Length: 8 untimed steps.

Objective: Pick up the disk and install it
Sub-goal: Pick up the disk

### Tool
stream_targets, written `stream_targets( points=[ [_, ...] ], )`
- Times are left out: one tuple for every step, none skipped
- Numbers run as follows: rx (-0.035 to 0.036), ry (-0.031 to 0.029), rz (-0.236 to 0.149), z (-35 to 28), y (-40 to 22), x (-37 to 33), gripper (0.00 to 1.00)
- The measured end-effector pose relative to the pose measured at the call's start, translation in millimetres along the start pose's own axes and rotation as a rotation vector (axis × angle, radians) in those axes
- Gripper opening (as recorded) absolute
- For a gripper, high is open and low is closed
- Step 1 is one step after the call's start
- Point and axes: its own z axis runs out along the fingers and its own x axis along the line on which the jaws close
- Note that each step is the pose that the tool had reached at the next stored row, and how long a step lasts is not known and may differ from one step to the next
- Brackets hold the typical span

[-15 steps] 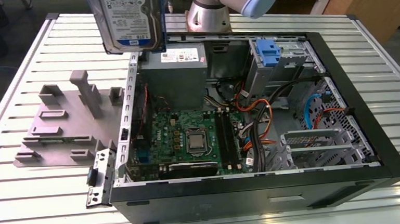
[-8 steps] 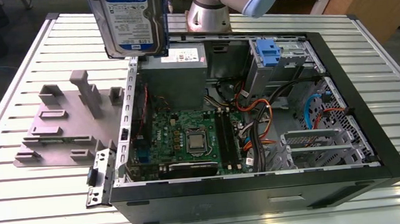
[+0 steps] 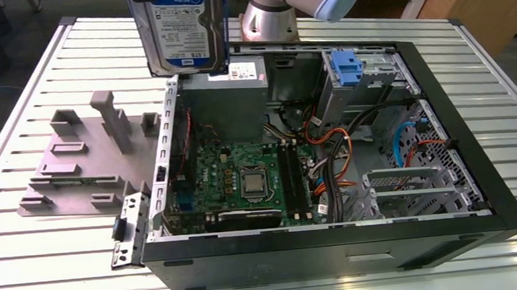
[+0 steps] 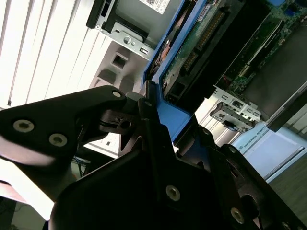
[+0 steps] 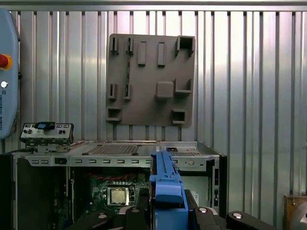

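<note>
The gripper (image 4: pixel 165 117) is clamped on the blue rail (image 5: pixel 167 189) of the disk (image 3: pixel 184 28). The disk hangs upright above the open computer case (image 3: pixel 337 255).

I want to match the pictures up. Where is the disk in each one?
Exterior view: the disk hangs above the open case.
First wrist view: the disk stands edge-on, in front of the case.
Second wrist view: the disk is in the pincer, over the case.
Shared landmark: the case.
</note>
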Motion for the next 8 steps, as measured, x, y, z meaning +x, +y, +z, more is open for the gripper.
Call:
stream_targets(
  points=[
    [-0.0001,0.0001,0.0,0.2,-1.9,0.0,0.36],
    [0.0,0.0,0.0,0.5,-3.9,0.1,0.36],
    [0.0,0.0,0.0,0.7,-5.8,0.1,0.36],
    [0.0,0.0,0.0,0.9,-7.7,0.1,0.36],
    [0.0,0.0,0.0,1.1,-9.6,0.2,0.36],
    [-0.0001,0.0001,0.0,1.3,-11.7,0.2,0.36],
    [0.0,0.0,0.0,1.5,-13.6,0.3,0.36],
    [0.0,0.0001,0.0,1.7,-15.5,0.3,0.36]
  ],
)
